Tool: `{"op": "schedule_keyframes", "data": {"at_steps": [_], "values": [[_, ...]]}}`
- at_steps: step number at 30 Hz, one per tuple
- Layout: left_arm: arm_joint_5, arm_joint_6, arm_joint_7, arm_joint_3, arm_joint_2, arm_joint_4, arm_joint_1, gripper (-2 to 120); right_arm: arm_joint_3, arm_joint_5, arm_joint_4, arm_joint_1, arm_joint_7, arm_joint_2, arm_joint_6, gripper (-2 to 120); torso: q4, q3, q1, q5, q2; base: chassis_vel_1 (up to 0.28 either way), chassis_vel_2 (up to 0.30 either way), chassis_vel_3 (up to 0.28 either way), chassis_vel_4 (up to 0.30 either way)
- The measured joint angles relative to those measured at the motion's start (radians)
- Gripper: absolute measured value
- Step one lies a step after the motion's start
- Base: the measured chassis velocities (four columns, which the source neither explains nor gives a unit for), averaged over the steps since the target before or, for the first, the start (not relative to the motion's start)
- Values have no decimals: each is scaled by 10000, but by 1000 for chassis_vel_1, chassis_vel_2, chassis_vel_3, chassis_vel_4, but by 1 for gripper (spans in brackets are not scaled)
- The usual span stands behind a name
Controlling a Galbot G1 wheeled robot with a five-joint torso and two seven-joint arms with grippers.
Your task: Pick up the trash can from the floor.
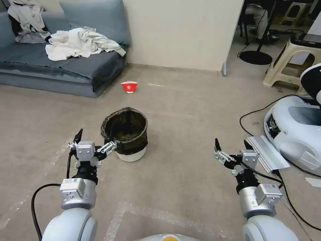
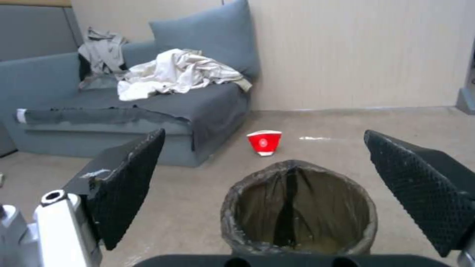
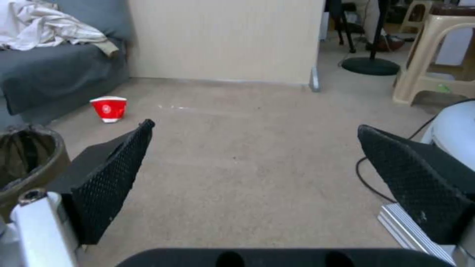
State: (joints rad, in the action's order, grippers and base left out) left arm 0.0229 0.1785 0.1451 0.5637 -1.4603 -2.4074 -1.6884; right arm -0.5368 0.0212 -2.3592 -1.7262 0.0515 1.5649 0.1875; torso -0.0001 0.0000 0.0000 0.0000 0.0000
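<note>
Your left gripper (image 1: 94,140) hangs spread wide just beside the trash can (image 1: 124,133) on the floor (image 1: 187,110), pointing level ahead, while your right gripper (image 1: 231,147), also spread, waits well apart.

Trash can (image 1: 132,154) white plastic, crinkled glossy bag liner; floor (image 1: 187,110) matt.

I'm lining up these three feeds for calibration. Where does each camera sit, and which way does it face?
Head view: on the head, looking down at the floor; both arms show, left gripper by the trash can, right gripper apart.
Left wrist view: behind its open fingers, facing the can's mouth.
Right wrist view: behind its fingers, facing bare floor.
All three share the red bowl.
</note>
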Motion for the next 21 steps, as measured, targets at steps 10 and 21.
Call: {"op": "schedule_keyframes", "data": {"at_steps": [10, 21], "values": [[13, -115, -6, -12, -6, 49, -1, 100, 0, -6, 0, -60, 64, 9, -50, 100, 1, 0, 0, -1, 0, 50, 57, 57, 61], [23, -490, -8, -24, 25, 149, 13, 100, 14, -18, 0, -63, 39, 11, -43, 100, 4, 0, 0, -1, 0, 83, 81, 80, 75]]}}
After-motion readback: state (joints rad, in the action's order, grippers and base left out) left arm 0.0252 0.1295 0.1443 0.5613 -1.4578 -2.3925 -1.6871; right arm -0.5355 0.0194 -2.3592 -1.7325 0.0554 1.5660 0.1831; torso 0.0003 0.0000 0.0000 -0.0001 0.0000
